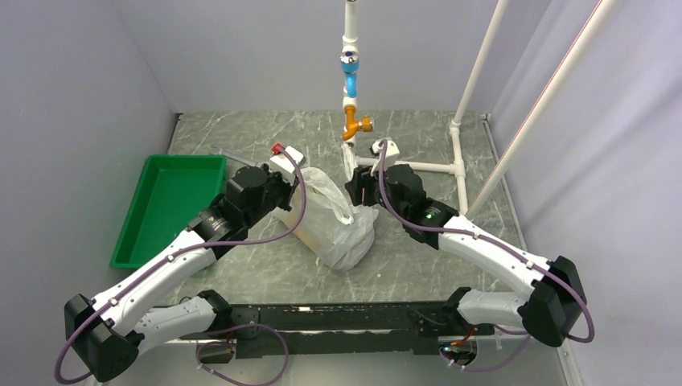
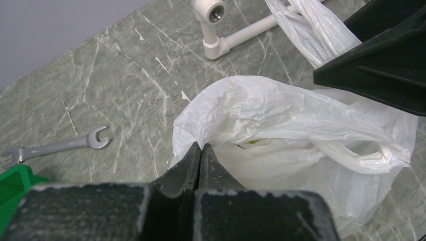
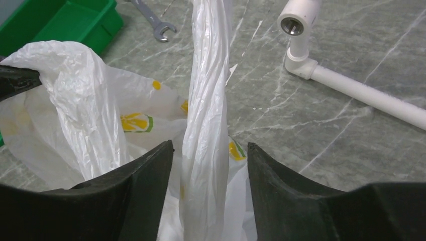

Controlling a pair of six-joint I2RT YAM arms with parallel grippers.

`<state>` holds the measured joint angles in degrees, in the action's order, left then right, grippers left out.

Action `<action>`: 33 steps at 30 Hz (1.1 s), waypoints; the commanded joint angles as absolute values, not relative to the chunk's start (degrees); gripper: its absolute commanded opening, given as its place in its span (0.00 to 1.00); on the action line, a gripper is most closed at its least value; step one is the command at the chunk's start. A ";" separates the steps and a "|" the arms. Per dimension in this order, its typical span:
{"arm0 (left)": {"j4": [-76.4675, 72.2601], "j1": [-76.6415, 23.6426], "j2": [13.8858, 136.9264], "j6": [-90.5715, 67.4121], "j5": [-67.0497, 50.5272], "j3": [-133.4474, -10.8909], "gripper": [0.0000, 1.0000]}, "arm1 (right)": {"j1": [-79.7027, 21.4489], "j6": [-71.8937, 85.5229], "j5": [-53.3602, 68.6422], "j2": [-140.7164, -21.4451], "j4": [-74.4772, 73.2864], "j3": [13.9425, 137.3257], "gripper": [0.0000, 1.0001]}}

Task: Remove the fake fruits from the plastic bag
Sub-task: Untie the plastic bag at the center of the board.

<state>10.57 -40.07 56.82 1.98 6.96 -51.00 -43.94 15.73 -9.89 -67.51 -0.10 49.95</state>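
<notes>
Inside parted right gripper (image 3: 209, 146), plastic bag (image 3: 206, 100) handle, left gripper (image 2: 200, 148) pinching rim.

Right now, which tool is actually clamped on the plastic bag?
The left tool, jaws shut on the plastic bag rim; the right tool stands open around the twisted handle.

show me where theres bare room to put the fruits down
The green tray left of the plastic bag has a bare floor. Bare table also lies behind the tray, and in front of the bag between the arms. Crowded: around the bag, a wrench beside the tray, pipes behind.
</notes>
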 commanded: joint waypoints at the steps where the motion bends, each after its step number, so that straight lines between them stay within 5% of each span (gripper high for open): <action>1: 7.39 -39.98 55.17 2.65 5.74 -50.95 0.00 | -43.60 16.28 -7.86 -69.76 1.51 51.18 0.55; 3: 6.86 -39.91 55.02 2.96 5.64 -50.56 0.03 | -43.69 15.52 -7.01 -69.79 2.26 50.22 0.48; 11: 7.75 -39.99 55.31 4.04 6.15 -51.29 0.63 | -43.64 11.93 -1.86 -68.15 3.96 51.12 0.01; 17: 2.75 -40.03 49.52 5.18 4.96 -47.42 0.88 | -43.68 11.68 6.40 -71.26 3.96 55.87 0.00; 26: 3.35 -40.10 49.17 9.31 -1.88 -47.36 1.00 | -43.84 13.71 12.82 -75.59 5.93 60.21 0.00; 30: 7.39 -40.15 56.48 9.12 -6.03 -50.82 0.99 | -43.85 13.55 12.87 -75.52 5.17 61.19 0.00; 33: 13.57 -40.13 62.43 9.24 -5.68 -55.23 0.88 | -43.82 12.36 11.07 -74.41 4.80 60.61 0.00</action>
